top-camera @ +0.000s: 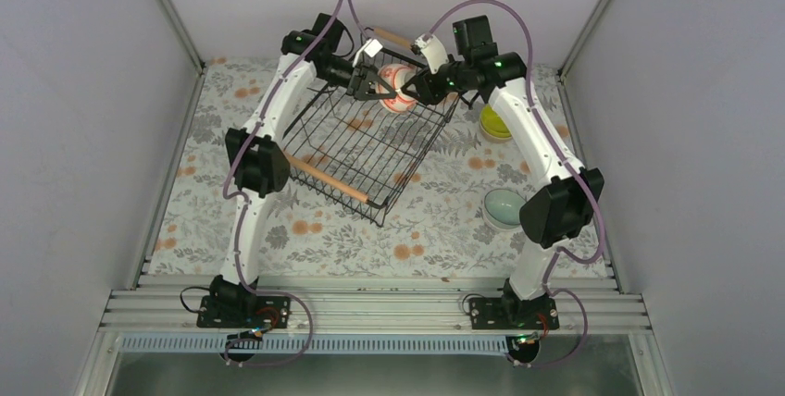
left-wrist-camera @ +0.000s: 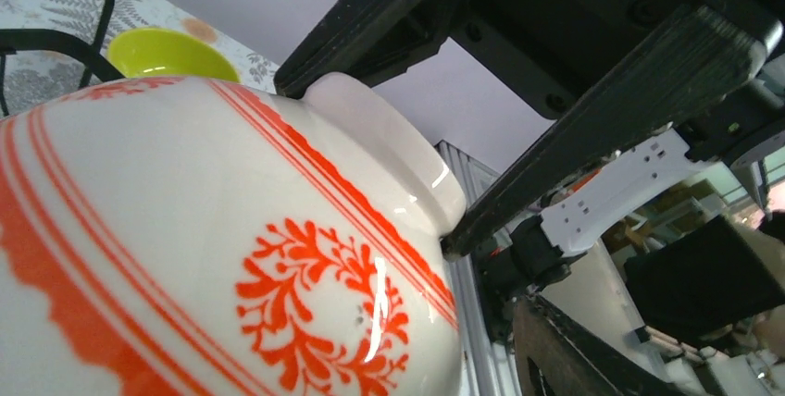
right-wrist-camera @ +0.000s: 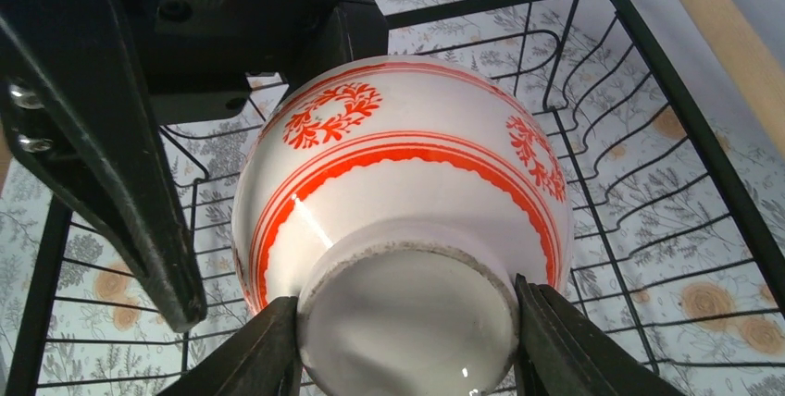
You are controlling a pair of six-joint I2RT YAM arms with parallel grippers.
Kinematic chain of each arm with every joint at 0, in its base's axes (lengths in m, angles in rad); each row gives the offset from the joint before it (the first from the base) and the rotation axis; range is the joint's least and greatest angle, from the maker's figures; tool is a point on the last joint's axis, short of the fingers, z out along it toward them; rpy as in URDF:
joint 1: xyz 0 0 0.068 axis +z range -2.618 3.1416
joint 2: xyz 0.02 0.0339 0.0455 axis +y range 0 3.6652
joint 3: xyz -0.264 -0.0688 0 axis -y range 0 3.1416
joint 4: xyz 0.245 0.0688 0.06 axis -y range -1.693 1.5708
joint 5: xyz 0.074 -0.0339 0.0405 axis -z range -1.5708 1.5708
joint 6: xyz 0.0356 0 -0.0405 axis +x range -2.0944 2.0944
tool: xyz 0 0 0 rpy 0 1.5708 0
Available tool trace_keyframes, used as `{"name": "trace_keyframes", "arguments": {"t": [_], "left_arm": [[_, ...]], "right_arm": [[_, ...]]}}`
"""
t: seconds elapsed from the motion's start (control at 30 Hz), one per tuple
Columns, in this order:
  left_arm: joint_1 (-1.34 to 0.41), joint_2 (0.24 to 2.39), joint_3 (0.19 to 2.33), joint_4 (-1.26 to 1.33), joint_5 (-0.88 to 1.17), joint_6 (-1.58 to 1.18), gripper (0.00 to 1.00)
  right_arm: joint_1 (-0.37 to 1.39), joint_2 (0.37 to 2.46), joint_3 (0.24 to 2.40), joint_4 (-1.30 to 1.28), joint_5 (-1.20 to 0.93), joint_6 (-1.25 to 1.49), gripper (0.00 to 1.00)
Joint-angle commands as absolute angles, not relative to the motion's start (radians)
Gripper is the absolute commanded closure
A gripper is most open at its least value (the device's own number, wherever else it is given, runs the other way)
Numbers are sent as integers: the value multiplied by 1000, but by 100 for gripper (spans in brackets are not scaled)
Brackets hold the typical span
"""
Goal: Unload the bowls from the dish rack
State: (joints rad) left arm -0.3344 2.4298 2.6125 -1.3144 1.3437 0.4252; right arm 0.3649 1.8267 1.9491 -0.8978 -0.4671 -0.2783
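The white bowl with the red-orange pattern (top-camera: 398, 88) hangs tilted over the far end of the black wire dish rack (top-camera: 361, 151). My right gripper (top-camera: 415, 91) is shut on its foot ring; in the right wrist view both fingers clamp the base of the bowl (right-wrist-camera: 407, 165) with the rack (right-wrist-camera: 648, 54) below. My left gripper (top-camera: 375, 83) is open at the bowl's left side, and one of its fingers (right-wrist-camera: 139, 183) stands clear of the bowl. The bowl (left-wrist-camera: 231, 257) fills the left wrist view. The other white and tan bowls are out of view.
A yellow-green bowl (top-camera: 495, 123) and a pale mint bowl (top-camera: 503, 207) sit on the floral cloth right of the rack. The yellow-green one also shows in the left wrist view (left-wrist-camera: 167, 52). The rack's wooden handles (top-camera: 329, 177) lie at its near and far ends. Grey walls enclose the table.
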Motion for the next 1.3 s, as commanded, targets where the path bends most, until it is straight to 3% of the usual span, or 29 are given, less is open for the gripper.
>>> {"name": "trace_keyframes", "arguments": {"t": [0.0, 0.5, 0.97, 1.27], "left_arm": [[-336, 2373, 2638, -1296, 1373, 421, 43], [-332, 2339, 2632, -1289, 1355, 417, 66], [-337, 2321, 2605, -1281, 1353, 416, 84], [-347, 2321, 2603, -1282, 1310, 420, 89]], "right_arm": [[362, 1829, 1925, -805, -524, -265, 69], [361, 1809, 1847, -753, -559, -282, 65], [360, 1818, 1823, -745, -575, -310, 48], [361, 1777, 1791, -743, -547, -335, 40]]}}
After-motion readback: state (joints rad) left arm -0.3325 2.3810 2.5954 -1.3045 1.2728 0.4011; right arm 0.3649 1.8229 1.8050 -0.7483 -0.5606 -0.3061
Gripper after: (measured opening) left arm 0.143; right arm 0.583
